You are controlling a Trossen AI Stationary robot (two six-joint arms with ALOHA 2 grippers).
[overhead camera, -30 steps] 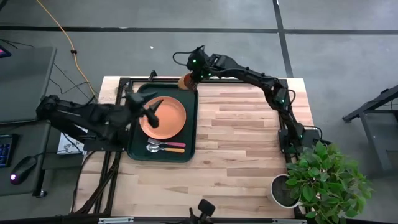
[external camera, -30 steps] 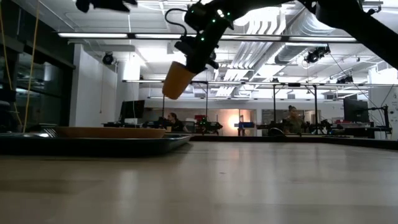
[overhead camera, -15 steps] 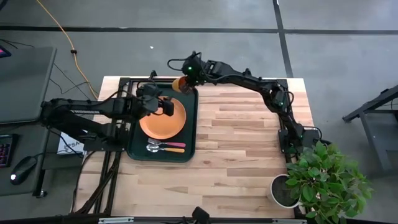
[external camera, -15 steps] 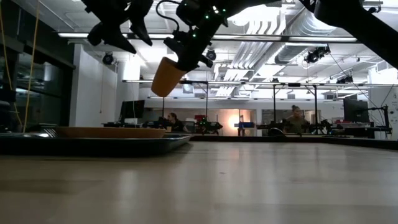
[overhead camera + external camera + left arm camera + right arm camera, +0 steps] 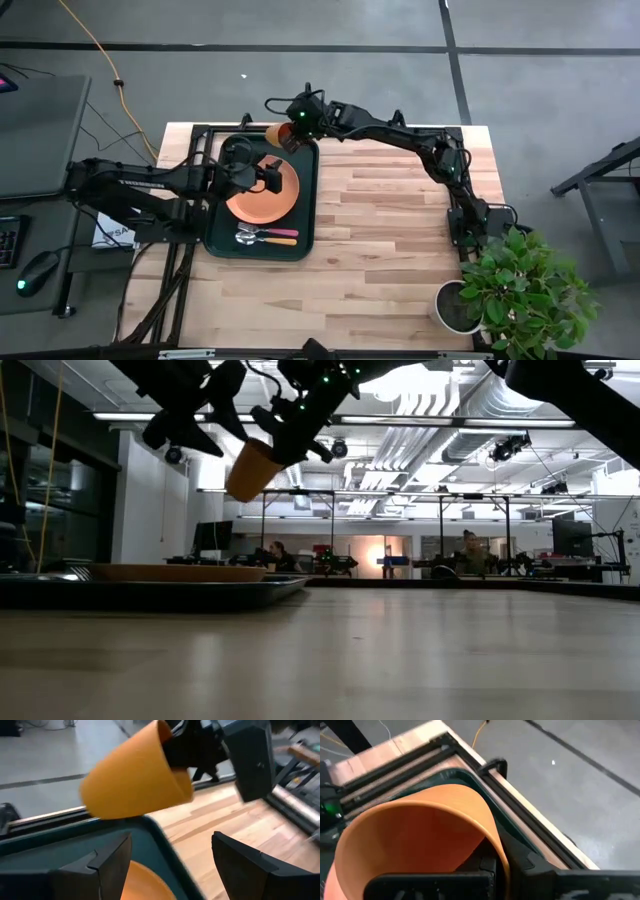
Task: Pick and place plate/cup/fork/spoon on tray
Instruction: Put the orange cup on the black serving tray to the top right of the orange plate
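Observation:
The orange cup [image 5: 279,134] hangs tilted over the far edge of the dark green tray [image 5: 215,240], with my right gripper [image 5: 298,122] shut on it. In the low view the cup [image 5: 250,470] is well above the tray [image 5: 150,592]. My left gripper [image 5: 268,178] stands open over the orange plate [image 5: 255,200], just short of the cup and touching nothing; its wrist view shows the cup [image 5: 135,780] ahead of its spread fingers [image 5: 107,865]. The plate lies flat in the tray. The pink-handled fork [image 5: 282,232] and the spoon [image 5: 272,241] lie in the tray's near part. My right gripper holds the cup at its rim [image 5: 170,742], and seems to pinch the wall with one finger inside the mouth [image 5: 430,881] and one outside. The fingers slant down from the table's right side. The cup is lifted clear, tilted, base pointing down toward the left.
A potted green plant [image 5: 520,290] stands at the table's near right corner. Bare wooden tabletop [image 5: 400,250] stretches right of the tray. A dark frame rail [image 5: 495,767] runs along the table's far edge behind the tray. People sit in the room beyond [image 5: 470,555].
My right gripper has carried the cup toward the table's left edge, along the tray's far rim, and the cup has tipped further. My left gripper has come down and gone toward the right and the cup, turning about its own line.

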